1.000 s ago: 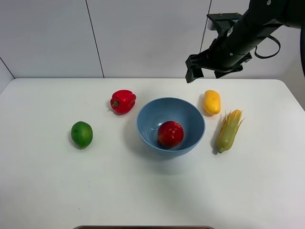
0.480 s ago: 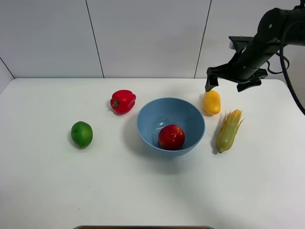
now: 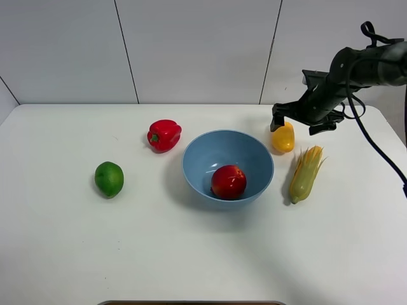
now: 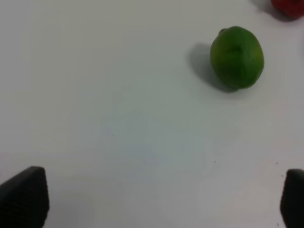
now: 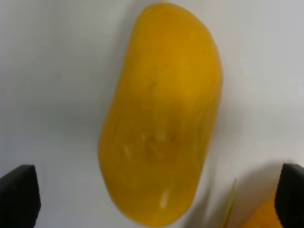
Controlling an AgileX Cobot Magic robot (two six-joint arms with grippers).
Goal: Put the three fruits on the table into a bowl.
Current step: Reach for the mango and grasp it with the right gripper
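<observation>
The red apple-like fruit (image 3: 228,181) lies inside the light-blue bowl (image 3: 254,155) in the middle of the table (image 3: 191,254). The yellow-orange mango (image 3: 283,138) lies on the table just right of the bowl; it fills the right wrist view (image 5: 161,114). My right gripper (image 3: 297,122) is open and hangs low right over the mango's far end, a finger on each side. The green lime (image 3: 109,178) lies at the left; it shows in the left wrist view (image 4: 237,57). My left gripper (image 4: 156,199) is open and empty, above bare table short of the lime.
A red bell pepper (image 3: 164,135) lies left of the bowl at the back. A husked corn ear (image 3: 305,173) lies right of the bowl, close beside the mango. A white panelled wall stands behind the table.
My right arm has swung right from above the bowl and come down over the mango. The apple has settled in the bowl.
</observation>
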